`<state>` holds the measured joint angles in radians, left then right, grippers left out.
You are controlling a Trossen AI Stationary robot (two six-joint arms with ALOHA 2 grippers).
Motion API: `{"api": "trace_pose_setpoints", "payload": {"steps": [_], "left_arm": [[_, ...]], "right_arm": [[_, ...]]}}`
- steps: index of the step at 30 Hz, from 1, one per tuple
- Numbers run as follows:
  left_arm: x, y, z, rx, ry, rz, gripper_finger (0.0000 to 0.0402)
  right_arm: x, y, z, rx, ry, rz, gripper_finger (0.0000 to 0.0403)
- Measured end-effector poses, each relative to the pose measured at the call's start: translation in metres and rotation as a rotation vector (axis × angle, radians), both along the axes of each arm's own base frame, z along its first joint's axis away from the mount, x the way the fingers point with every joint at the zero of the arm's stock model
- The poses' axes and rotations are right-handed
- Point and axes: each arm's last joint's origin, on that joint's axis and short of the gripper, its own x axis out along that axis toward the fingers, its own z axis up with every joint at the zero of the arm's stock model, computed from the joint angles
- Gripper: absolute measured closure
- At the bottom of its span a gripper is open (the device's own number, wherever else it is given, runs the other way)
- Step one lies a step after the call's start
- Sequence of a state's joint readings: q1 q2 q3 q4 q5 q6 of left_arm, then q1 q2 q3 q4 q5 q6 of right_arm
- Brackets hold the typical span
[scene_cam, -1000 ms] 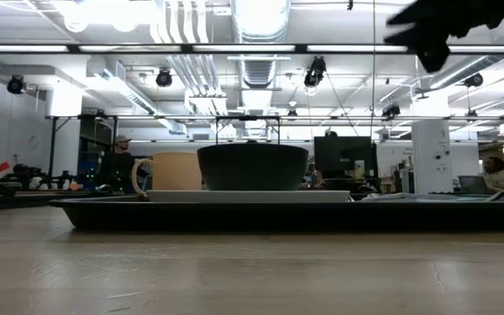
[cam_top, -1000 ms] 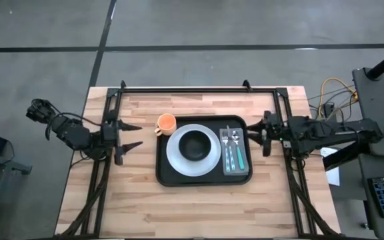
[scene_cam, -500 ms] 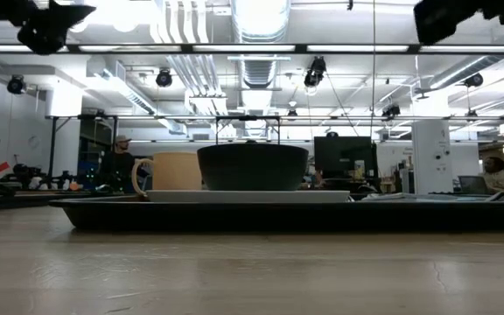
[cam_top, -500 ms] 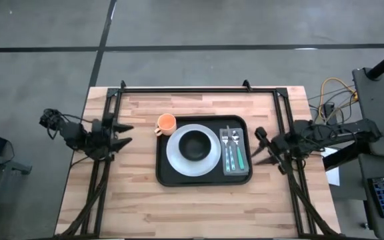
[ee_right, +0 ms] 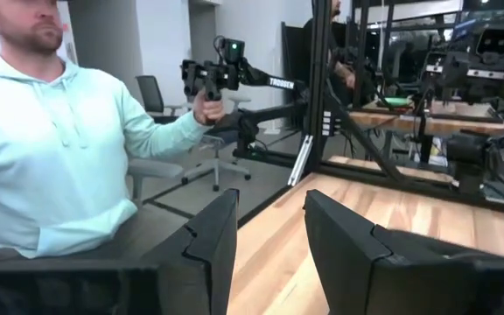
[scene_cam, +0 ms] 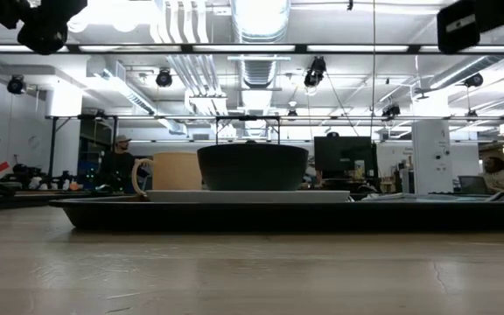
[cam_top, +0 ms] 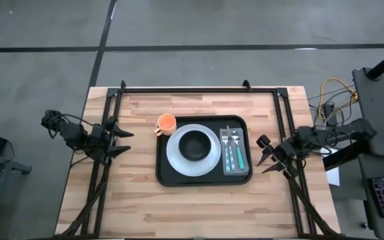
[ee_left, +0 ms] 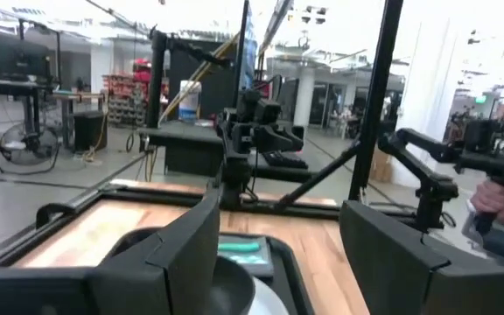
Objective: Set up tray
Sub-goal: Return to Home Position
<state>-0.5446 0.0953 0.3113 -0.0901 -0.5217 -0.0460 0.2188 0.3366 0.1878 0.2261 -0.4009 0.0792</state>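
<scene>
You've pulled both arms clear of the tray [cam_top: 162, 176]; left gripper [cam_top: 126, 141] and right gripper [cam_top: 264, 157] hang released, empty. Setup looks done.

Tray [cam_top: 162, 175], mid-table: filled by plate [cam_top: 173, 157], bowl [cam_top: 193, 144], napkin [cam_top: 235, 171]; cup [cam_top: 166, 123] at its far-left corner. Open tabletop [cam_top: 179, 210] all round; left gripper [cam_top: 127, 141], right gripper [cam_top: 263, 155] at side edges.

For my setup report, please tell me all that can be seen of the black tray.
The tray is black, rectangular, with rounded corners and a raised rim, probably plastic. It lies flat on the wooden table. It carries a white plate with a dark bowl, and a grey napkin with green-handled cutlery. An orange cup stands at one corner. The left tool and right tool are off it, open.
</scene>
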Motion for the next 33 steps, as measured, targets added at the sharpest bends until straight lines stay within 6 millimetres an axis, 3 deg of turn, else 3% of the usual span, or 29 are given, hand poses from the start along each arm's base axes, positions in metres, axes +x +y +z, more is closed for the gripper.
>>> {"api": "trace_pose_setpoints", "payload": {"steps": [14, 27, 33], "left_arm": [[0.002, -0.001, -0.031, -0.025, -0.010, -0.004, 0.0185], [0.005, -0.011, -0.041, 0.013, -0.024, -0.268, 0.0185], [0.011, -0.016, -0.063, -0.009, -0.072, -0.287, 0.0185]], "right_arm": [[-0.017, -0.004, -0.035, 0.009, -0.086, -0.004, 0.0280], [-0.024, -0.003, -0.039, -0.038, -0.130, 0.091, 0.0280], [-0.025, -0.002, -0.039, -0.071, -0.163, 0.141, 0.0280]]}}
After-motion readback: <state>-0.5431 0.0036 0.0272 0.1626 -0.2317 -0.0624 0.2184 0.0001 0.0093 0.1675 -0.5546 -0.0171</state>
